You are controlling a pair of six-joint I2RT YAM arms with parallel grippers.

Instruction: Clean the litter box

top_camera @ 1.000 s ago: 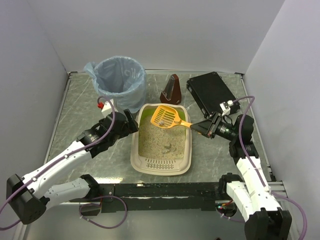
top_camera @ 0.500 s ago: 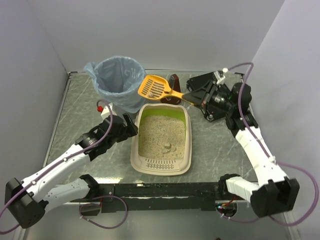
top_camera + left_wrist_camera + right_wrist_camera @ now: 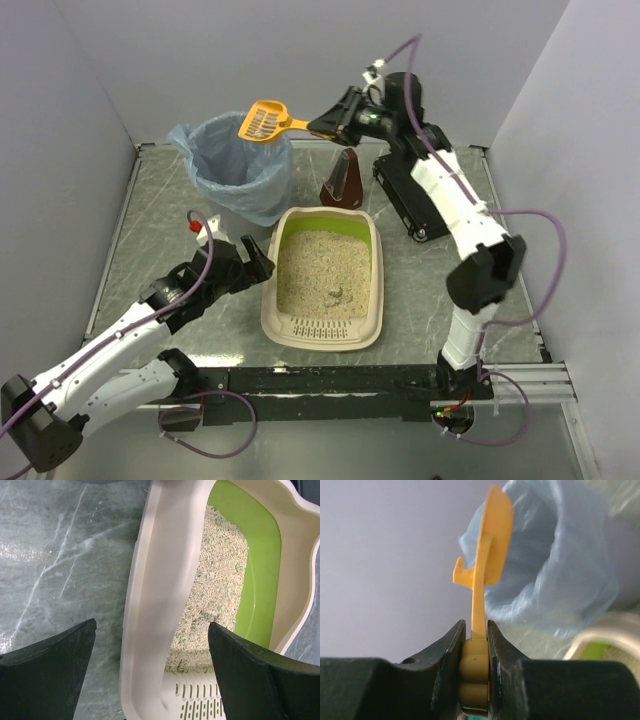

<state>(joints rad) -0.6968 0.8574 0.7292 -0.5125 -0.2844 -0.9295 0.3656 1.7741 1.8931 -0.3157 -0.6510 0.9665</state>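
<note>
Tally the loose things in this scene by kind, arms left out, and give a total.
litter box: 1
blue-bag-lined bin: 1
orange scoop: 1
black case: 1
dark brown wedge-shaped stand: 1
Total: 5

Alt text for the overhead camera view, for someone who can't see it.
The right gripper holds an orange scoop at the far rim of a blue-lined bin. In front sits the litter box, a clump in its litter, with the left gripper open at its left edge.
</note>
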